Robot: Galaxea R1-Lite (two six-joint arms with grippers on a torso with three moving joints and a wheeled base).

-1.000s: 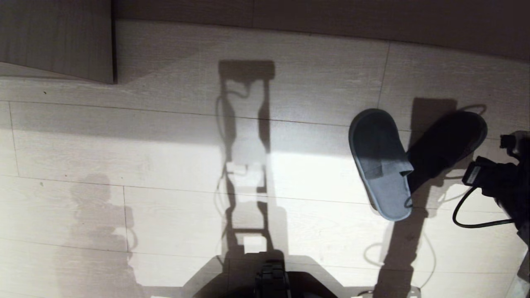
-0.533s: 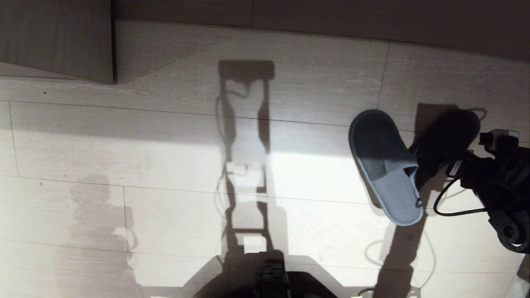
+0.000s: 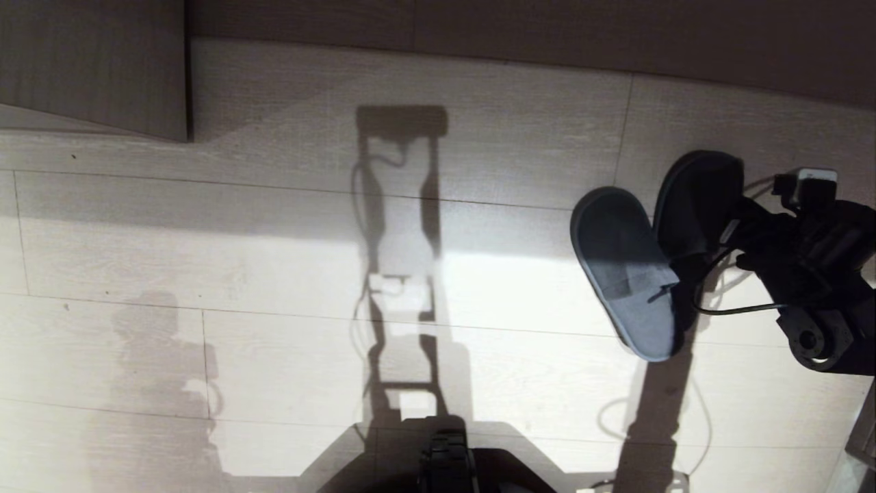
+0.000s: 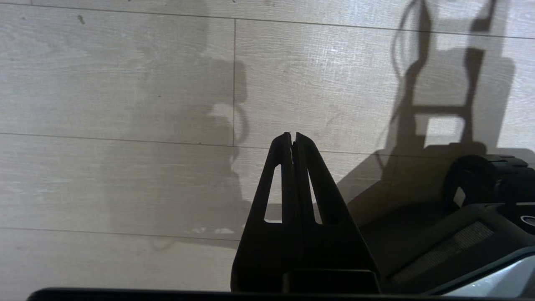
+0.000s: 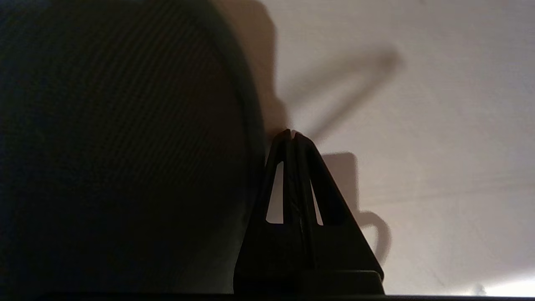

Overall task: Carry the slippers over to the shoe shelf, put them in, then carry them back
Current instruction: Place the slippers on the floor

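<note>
A: Where are the slippers [image 3: 626, 274] now?

B: On the right side of the wood-plank floor [image 3: 274, 260], mid-distance. One slipper lies flat, toe end toward the far side, strap up. The 2nd one [image 3: 698, 205] is just beside it on the right, lying upper side up, dark in the shadow; they seem to touch near the strap, but I cannot tell for sure.

A: And the right gripper [image 5: 292, 133]?

B: It is right next to the 2nd slipper, coming in from the right edge. In the right wrist view the two fingers are pressed together, tips meeting, nothing between them. The slipper's dark ribbed surface [image 5: 125, 146] is directly beside the fingers, approx. touching their outer side. So clenched, but not grasping the slipper.

A: Left gripper [image 4: 292, 136]?

B: Also clenched, empty, pointing at bare floor near the robot's base [image 4: 480, 217].

A: Shoe shelf?

B: Not clearly seen. Only grey-brown wood-grain panels along the far edge [image 3: 547, 34] and at the far left corner [image 3: 89, 61]. Long shadows of the robot fall over the floor in the centre.
</note>
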